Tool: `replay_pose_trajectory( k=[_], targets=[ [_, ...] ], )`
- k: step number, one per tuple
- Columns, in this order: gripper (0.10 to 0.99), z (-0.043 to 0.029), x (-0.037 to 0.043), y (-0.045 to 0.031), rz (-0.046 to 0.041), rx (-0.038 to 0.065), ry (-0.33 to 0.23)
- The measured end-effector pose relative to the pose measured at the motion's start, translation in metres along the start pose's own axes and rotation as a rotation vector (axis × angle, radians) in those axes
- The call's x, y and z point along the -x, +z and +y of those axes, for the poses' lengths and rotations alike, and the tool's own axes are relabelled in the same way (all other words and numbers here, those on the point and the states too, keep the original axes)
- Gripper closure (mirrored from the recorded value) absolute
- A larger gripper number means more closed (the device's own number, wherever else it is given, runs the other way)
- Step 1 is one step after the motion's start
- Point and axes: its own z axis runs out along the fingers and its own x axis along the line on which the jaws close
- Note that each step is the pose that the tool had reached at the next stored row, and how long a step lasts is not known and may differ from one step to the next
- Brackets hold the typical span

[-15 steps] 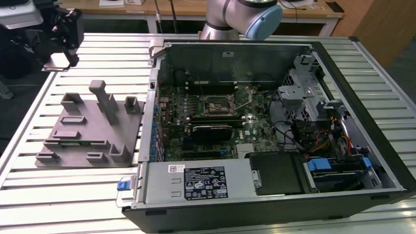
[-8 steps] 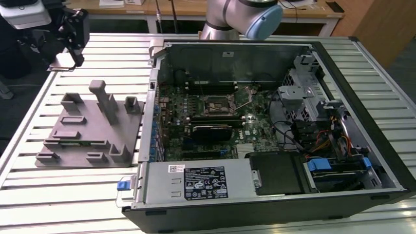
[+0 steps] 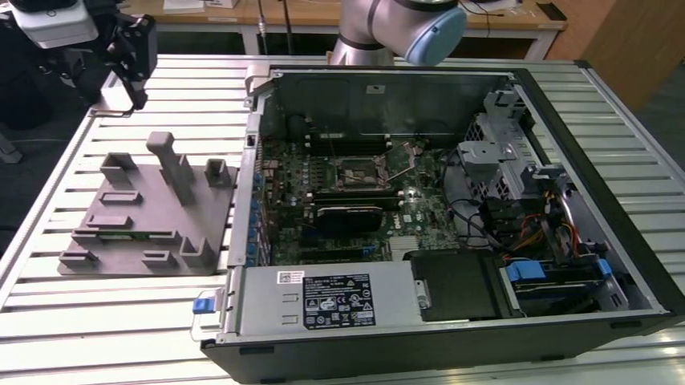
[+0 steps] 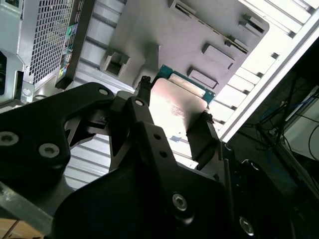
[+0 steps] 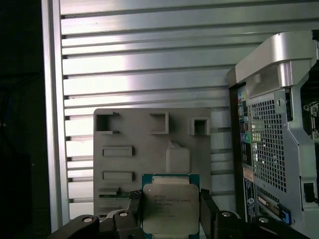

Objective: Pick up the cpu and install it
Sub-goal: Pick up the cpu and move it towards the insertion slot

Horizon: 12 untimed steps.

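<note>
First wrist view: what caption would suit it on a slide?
The pincer grips a silver chip; a grey holder plate and a computer case lie beyond.

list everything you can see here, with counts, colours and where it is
cpu: 1, silver top with green rim, held in the gripper, off the table
fixture plate: 1, grey, on the table at the exterior view's left of the case
computer case: 1, black and silver, lying open on the table
motherboard: 1, green, inside the case
socket: 1, black-framed, mid motherboard
power supply: 1, silver, at the case's near edge
table: 1, silver, slatted
arm: 1, grey with a blue cap, behind the case
gripper: 1, black, shut on the cpu
</note>
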Motion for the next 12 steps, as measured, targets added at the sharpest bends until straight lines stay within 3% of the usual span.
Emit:
replay_pose_trajectory(
  k=[12],
  targets=[
    [0.545, 0.0013, 0.0174, -0.0004, 0.0001, 0.000, 0.000]
  ],
)
